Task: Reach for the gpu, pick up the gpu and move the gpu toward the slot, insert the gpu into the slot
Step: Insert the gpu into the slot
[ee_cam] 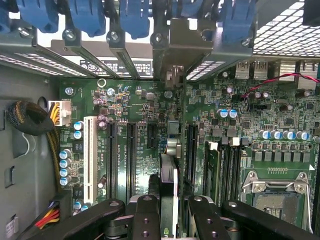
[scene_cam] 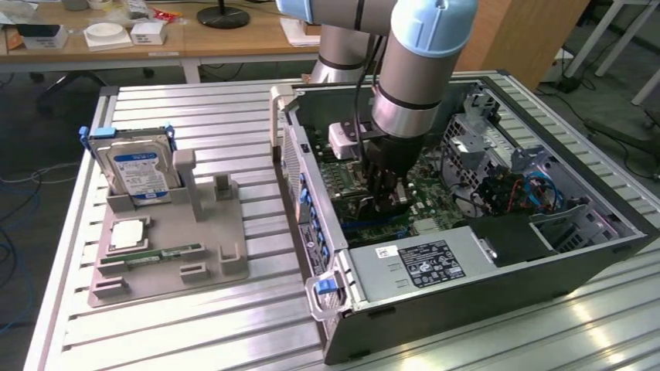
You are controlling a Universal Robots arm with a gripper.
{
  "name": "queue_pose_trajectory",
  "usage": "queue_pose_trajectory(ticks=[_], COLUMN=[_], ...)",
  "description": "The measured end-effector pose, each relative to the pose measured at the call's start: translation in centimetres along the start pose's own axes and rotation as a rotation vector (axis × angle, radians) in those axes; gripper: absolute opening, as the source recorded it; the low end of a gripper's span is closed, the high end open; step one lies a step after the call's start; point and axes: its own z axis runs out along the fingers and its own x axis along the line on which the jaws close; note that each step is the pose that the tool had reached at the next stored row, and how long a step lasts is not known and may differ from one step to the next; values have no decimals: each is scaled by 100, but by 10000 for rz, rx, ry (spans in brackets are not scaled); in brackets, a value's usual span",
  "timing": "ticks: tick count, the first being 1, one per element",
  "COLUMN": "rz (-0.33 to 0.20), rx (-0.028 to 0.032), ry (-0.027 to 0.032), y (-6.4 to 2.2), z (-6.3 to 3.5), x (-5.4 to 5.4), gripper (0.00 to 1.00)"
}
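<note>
Gripper [ee_cam: 167, 210]: closed partway on the gpu [ee_cam: 169, 180], held edge-on inside the open computer case [scene_cam: 619, 224].
Gpu: positioned just above the green motherboard [ee_cam: 150, 107], among its expansion slots.
Hard drive [scene_cam: 139, 174]: left upright in the grey fixture [scene_cam: 165, 255], at the exterior view's left.

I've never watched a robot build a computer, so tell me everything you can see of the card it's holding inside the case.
The gpu is seen edge-on from the wrist view: a thin dark card with a pale metal end bracket reaching the case's rear wall. It stands upright on its edge, clamped between the black fingers of the gripper. It is over the green motherboard, between the dark expansion connectors. Whether its lower edge is already seated cannot be told. From the exterior view the gripper hides it, deep inside the open case.
</note>
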Motion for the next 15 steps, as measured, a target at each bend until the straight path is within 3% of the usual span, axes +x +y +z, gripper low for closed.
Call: queue_pose_trajectory(ticks=[15], rz=[-1], rx=[-2], ry=[6], y=[0], z=[23], x=[1], gripper=[26])
